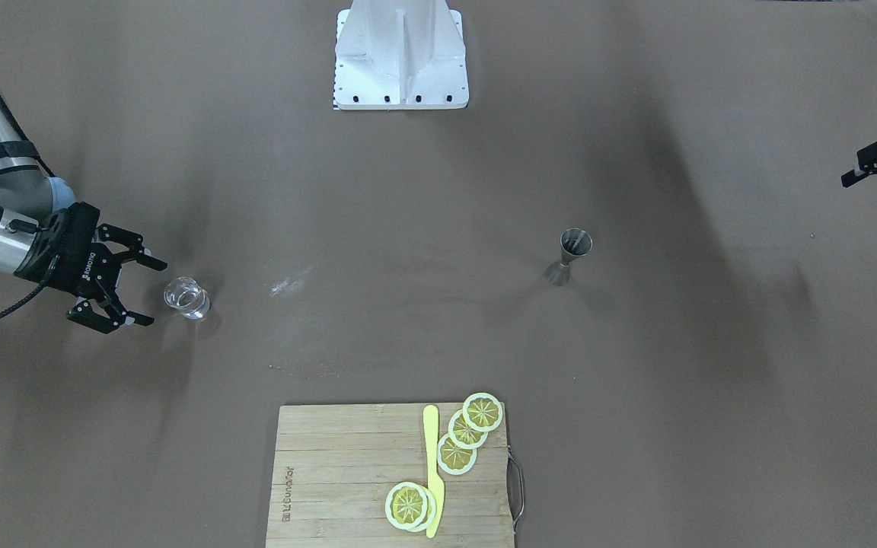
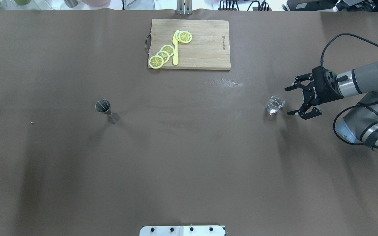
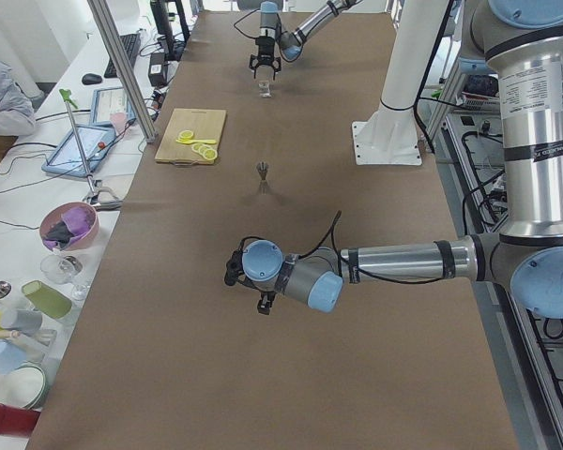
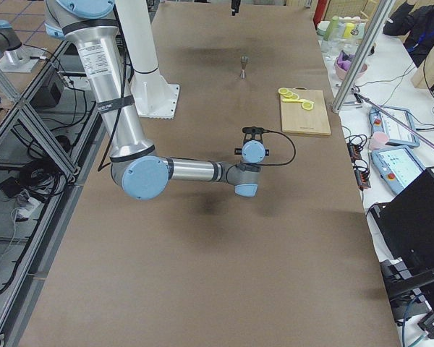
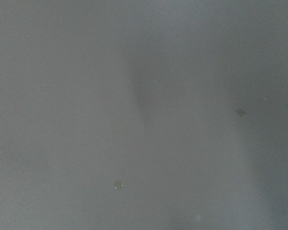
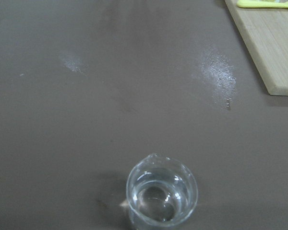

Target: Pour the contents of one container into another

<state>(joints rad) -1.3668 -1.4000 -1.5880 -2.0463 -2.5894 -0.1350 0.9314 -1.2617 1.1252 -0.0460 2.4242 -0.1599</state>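
beaker (image 2: 275, 104) with clear liquid stands upright on the table's right half. right gripper (image 2: 287, 101) is level with it, just beside, fingers spread wide, holding nothing, not touching the glass.

step: approach to grasp, by my read. next move calls for easing in until the fingers bracket the wall, then a gentle close; the glass looks slick and the liquid can slosh.

jigger (image 2: 105, 109) stands upright, well apart on the left half, with bare table between. left gripper (image 1: 869, 190) sits at the table's left end, spread, empty. board (image 2: 208, 49) with lemon slices (image 2: 162, 55) lies at the far edge, off that path.
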